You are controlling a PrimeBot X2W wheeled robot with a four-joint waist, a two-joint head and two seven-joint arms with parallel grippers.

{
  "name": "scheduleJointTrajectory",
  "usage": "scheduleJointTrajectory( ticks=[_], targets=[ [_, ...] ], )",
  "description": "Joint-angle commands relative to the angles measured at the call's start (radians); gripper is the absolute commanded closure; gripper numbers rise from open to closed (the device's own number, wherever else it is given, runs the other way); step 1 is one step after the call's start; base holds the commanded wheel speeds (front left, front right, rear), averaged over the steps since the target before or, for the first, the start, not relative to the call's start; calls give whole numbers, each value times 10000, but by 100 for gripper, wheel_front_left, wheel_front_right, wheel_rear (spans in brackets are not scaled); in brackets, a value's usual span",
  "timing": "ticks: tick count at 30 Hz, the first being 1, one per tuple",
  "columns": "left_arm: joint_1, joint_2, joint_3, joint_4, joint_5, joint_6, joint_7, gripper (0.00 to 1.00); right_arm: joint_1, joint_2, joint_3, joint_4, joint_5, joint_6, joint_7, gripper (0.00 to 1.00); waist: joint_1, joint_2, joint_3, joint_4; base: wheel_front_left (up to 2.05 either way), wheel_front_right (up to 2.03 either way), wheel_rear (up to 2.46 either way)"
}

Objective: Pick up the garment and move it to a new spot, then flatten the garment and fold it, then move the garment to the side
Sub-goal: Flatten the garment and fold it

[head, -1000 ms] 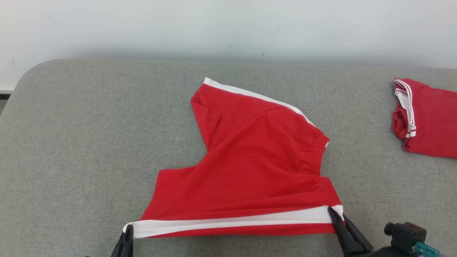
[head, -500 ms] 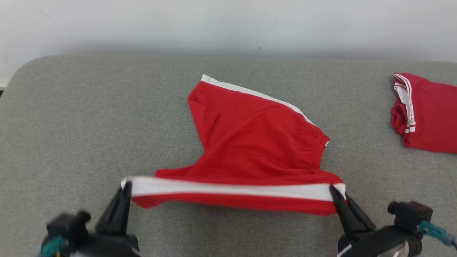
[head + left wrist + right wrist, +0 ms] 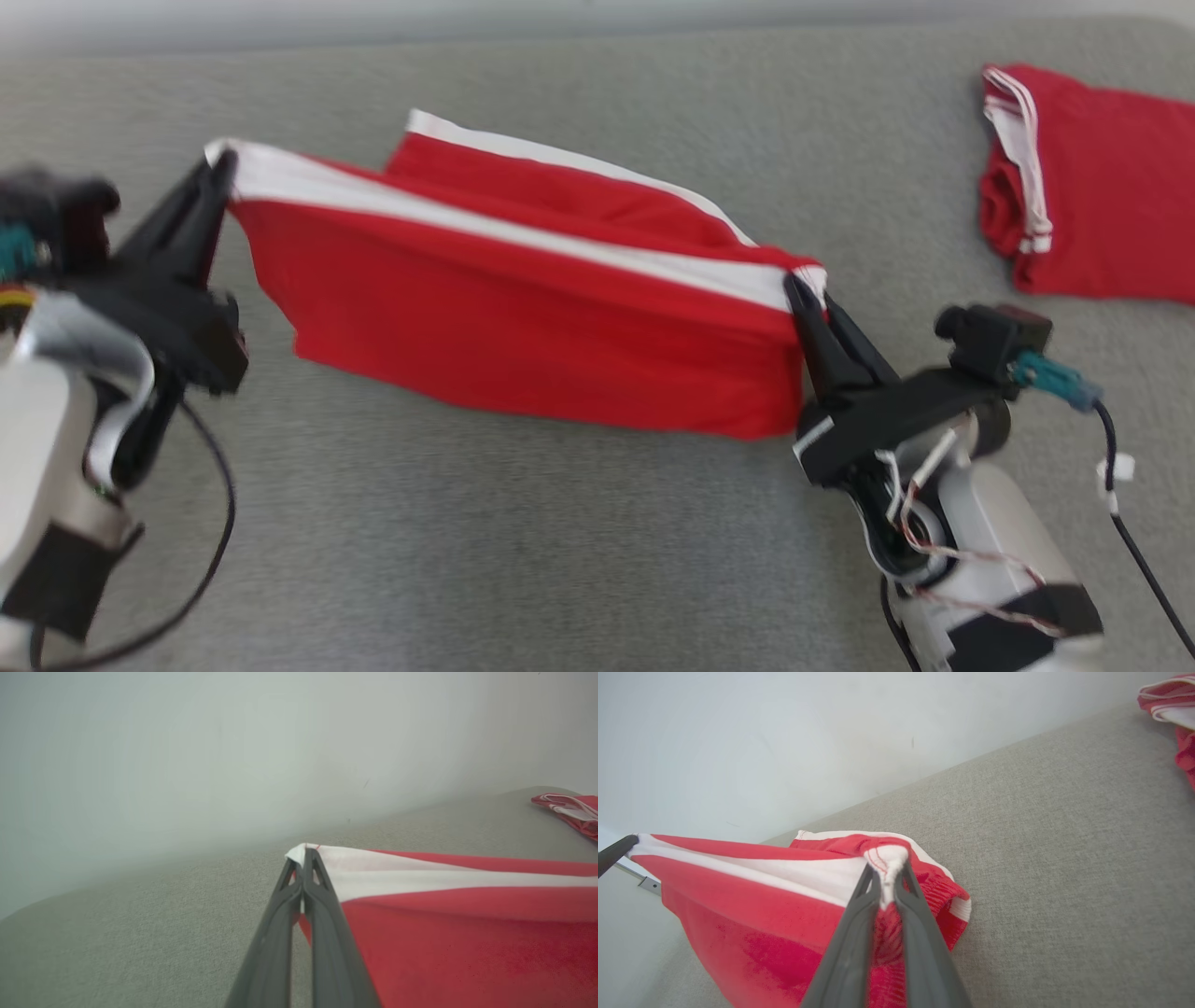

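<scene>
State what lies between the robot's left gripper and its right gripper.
The red garment: its white-banded edge stretches from the left gripper to the right gripper, each shut on a corner. The head view shows this.

The left claw (image 3: 222, 161) and right claw (image 3: 801, 280) each had two long, dark grey, tapering fingers (image 3: 920, 952) on a black mount (image 3: 887, 411). Behind sat pale silver forearms (image 3: 1018, 527) banded in black. A teal plug (image 3: 1050, 378) fed a black cable (image 3: 1134, 551) with a white tag (image 3: 1116, 467); thin red and white wires (image 3: 943, 553) looped at the right wrist.
</scene>
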Motion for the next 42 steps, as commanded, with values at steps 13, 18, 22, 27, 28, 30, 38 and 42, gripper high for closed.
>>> scheduleJointTrajectory(
  ticks=[13, 18, 22, 27, 28, 30, 38, 42],
  targets=[
    [-3671, 309, -1950, 3028, -527, -31, 449, 100, -2882, 246, 926, 2943, 1087, -38, -1434, 100, -3, -2, 1907, -1845, 0, 0, 0],
    [-4388, 293, -2927, 3986, -633, -34, 508, 100, -3402, 274, 1622, 3564, 1653, -37, -1761, 100, -3, -2, 2006, -1961, 0, 0, 0],
    [-4603, 221, -3507, 4542, -908, -37, 150, 100, -3563, 276, 2181, 3897, 1975, -37, -2060, 100, -3, -2, 1886, -1987, 0, 0, 0],
    [-4689, 99, -3883, 5107, -1192, -37, -689, 0, -3544, 280, 2693, 3747, 2355, -35, -2429, 0, -3, -2, 1552, -1861, 0, 0, 0],
    [-4632, 48, -3976, 5188, -1261, -39, -804, 0, -3500, 259, 2746, 3670, 2379, -35, -2517, 0, -3, -2, 1466, -1823, 0, 0, 0],
    [-4504, 27, -4105, 5281, -1435, -41, -1102, 0, -3384, 93, 2769, 3505, 2334, -35, -2710, 0, -3, -2, 1267, -1746, 0, 0, 0],
    [-3879, 98, -4116, 5579, -2227, -41, -2276, 0, -2322, -690, 1936, 2379, 1342, -35, -3176, 0, -3, -2, 512, -1454, 0, 0, 0],
    [-3325, -99, -4029, 5560, -2562, -41, -2653, 0, -1305, -693, 982, 1506, 486, -35, -3227, 0, -3, -2, 242, -1356, 0, 0, 0]
  ],
)
